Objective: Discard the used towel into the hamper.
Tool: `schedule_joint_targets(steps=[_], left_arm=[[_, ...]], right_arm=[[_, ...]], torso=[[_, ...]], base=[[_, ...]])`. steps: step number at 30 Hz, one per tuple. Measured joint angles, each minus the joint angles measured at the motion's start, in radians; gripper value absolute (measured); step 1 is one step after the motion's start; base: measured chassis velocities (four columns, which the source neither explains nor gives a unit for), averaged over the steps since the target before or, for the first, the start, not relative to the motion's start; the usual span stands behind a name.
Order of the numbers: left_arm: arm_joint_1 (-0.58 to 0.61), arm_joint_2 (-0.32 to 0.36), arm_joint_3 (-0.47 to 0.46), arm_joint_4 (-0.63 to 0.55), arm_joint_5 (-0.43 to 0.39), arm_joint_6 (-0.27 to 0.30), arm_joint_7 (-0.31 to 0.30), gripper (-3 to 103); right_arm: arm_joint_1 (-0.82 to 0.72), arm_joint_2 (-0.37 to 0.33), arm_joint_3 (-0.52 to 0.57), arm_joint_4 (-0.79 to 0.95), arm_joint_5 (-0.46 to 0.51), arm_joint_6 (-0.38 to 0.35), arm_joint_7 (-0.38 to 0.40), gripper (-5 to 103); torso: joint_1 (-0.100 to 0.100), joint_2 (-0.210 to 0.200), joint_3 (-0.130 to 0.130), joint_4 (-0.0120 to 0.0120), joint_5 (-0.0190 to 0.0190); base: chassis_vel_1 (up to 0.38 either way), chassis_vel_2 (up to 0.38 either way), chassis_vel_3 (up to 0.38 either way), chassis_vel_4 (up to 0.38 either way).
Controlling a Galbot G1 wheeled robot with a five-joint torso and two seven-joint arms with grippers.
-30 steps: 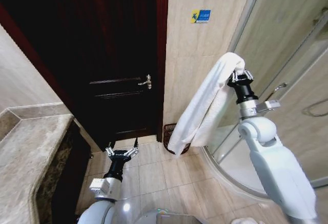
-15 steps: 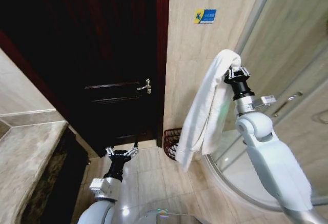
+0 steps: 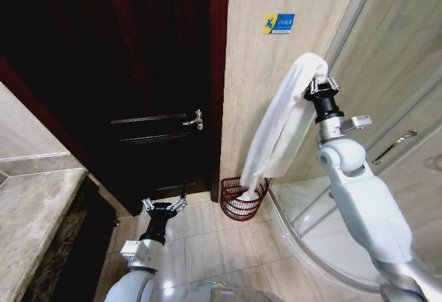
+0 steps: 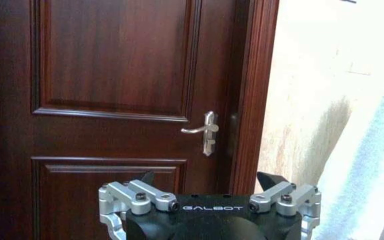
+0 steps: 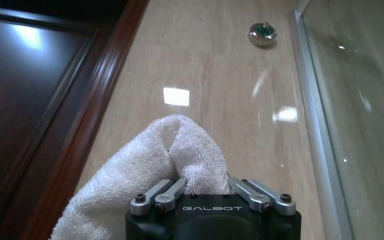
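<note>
The towel (image 3: 280, 126) is held clamped in the right gripper's (image 3: 319, 86) fingers above the hamper (image 3: 243, 198); release is judged next, while the left gripper (image 3: 164, 205) hangs low with fingers apart.

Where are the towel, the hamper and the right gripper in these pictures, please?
towel (image 3: 283, 119), head view, middle of the hanging white cloth.
hamper (image 3: 230, 207), head view, left side of its ribbed wall.
right gripper (image 3: 318, 85), head view, fingertips clamped on the towel's top.
</note>
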Motion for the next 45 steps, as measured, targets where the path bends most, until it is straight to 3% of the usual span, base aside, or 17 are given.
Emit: schedule_joint_targets(steps=[13,35,45], left_arm=[[0.0,0.0,0.0,0.0,0.0,0.0,0.0,100],[0.0,0.0,0.0,0.0,0.0,0.0,0.0,100],[0.0,0.0,0.0,0.0,0.0,0.0,0.0,100]], right_arm=[[-0.086,0.063,-0.002,-0.091,-0.021,0.039,-0.025,13],[-0.131,0.056,0.033,-0.027,-0.028,0.016,-0.021,13],[-0.306,0.099,0.084,0.038,-0.079,0.044,-0.019,13]], torso=[[0.001,0.0,0.0,0.0002,0.0],[0.001,0.0,0.0,0.0002,0.0005],[0.001,0.0,0.0,-0.0001,0.0005]], base=[[0.0,0.0,0.0,0.0],[-0.051,0.051,0.053,-0.052],[-0.078,0.088,0.073,-0.07]])
